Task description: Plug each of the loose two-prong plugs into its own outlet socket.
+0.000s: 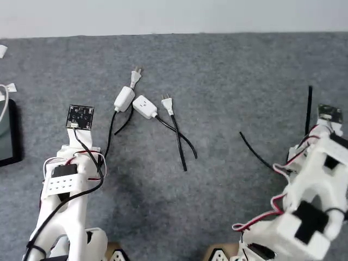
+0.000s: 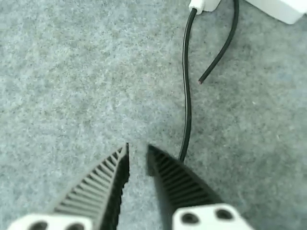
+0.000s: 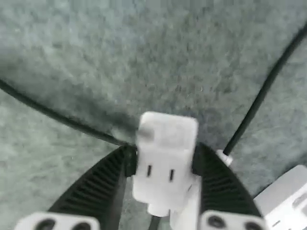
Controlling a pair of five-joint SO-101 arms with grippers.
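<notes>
In the high view two white outlet sockets (image 1: 124,99) (image 1: 144,106) lie mid-table, each on a black cord. A loose two-prong plug (image 1: 135,76) lies just beyond them and another plug (image 1: 167,102) to their right. My left gripper (image 2: 137,152) hovers low over bare carpet beside a socket's black cord (image 2: 186,96), its fingers almost together with nothing between them. My right gripper (image 3: 163,153) is shut on a white outlet socket (image 3: 165,158) whose two slots face the camera. That arm (image 1: 310,179) stands at the table's right side.
Grey carpet covers the table. Black cords (image 1: 255,152) (image 1: 309,106) trail near the right arm. A further white block (image 3: 288,201) sits beside the right gripper. A dark device (image 1: 8,133) lies at the left edge. The left arm's camera board (image 1: 80,116) sits left of the sockets.
</notes>
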